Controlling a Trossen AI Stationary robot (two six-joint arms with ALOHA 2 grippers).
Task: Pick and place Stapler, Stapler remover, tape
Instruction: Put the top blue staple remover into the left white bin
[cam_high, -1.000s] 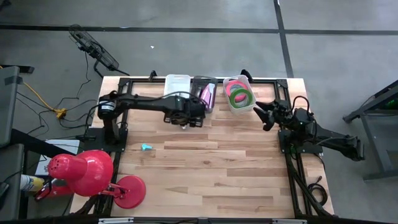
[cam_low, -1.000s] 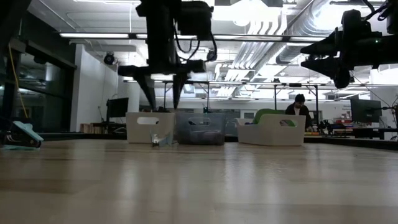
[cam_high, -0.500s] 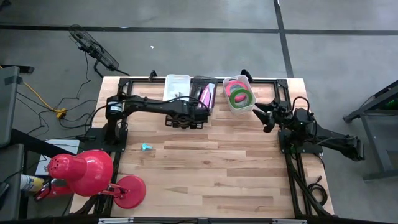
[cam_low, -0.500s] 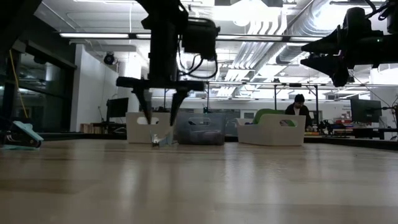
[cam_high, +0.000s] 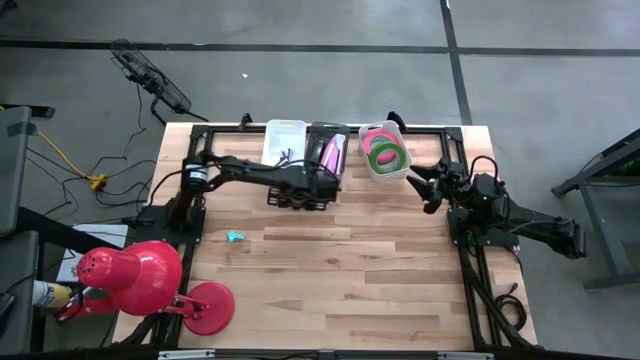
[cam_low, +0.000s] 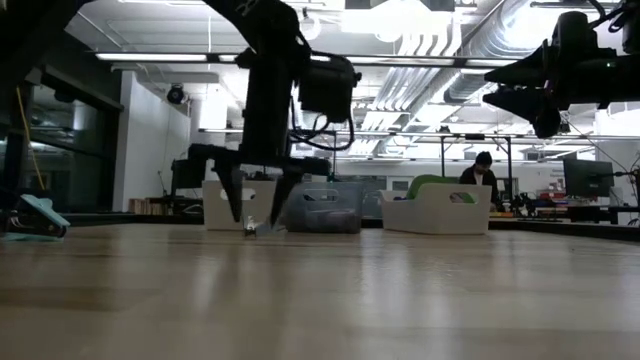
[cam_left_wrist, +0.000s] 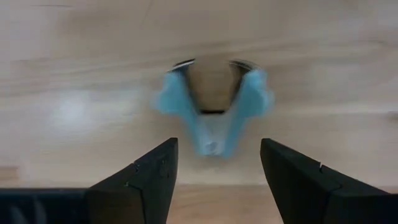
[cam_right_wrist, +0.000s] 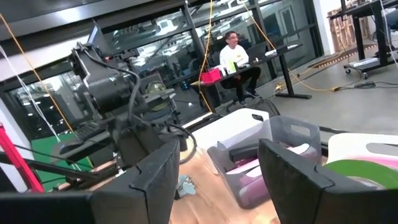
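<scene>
Left gripper (cam_left_wrist: 214, 165) open, empty, poised directly over light-blue staple remover (cam_left_wrist: 213, 112), prongs pointing away, jaws straddling its narrow hinge end.

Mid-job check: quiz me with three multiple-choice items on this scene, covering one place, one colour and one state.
1. The left hand is: A inside a bin; B above the blue staple remover; C off the table.
2. The tape rolls in the white bin are: A green and pink; B yellow; C black.
3. The left hand's fingers are: A shut on the remover; B shut, empty; C open, straddling the remover.

B: the left wrist view looks down on the remover.
A: the high view shows those colours.
C: the fingers stand apart on either side of it.
The right hand waits raised at the table's right edge.
</scene>
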